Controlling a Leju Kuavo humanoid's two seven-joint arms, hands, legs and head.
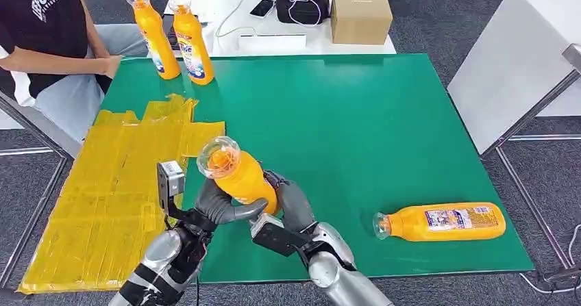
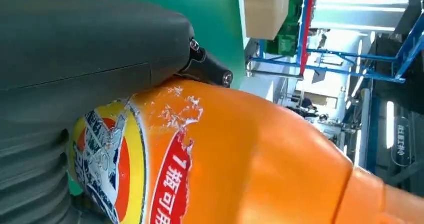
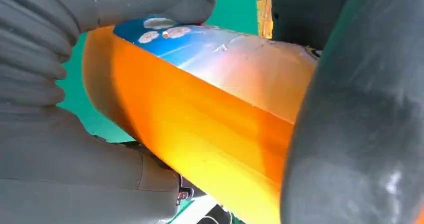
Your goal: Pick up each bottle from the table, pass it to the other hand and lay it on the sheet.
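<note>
An orange bottle [image 1: 241, 174] with a clear cap is held tilted above the green table's [image 1: 356, 128] near edge, cap up and toward me. My left hand [image 1: 220, 208] wraps its body from the left and below, and my right hand [image 1: 291, 198] grips it from the right. Up close, the bottle's label [image 2: 115, 159] lies under my left thumb [image 2: 90, 48], and the bottle [image 3: 200, 114] sits in my right hand [image 3: 60, 149]. The yellow sheet [image 1: 116, 183] lies just left of both hands. Another orange bottle [image 1: 442, 222] lies on its side at the near right.
Two more orange bottles [image 1: 156, 39] [image 1: 192, 42] stand upright at the table's far left corner. A person sits at the left with a hand [image 1: 109, 65] by that corner. Behind, a white table carries a cardboard box [image 1: 361, 13] and a black bag [image 1: 301, 1].
</note>
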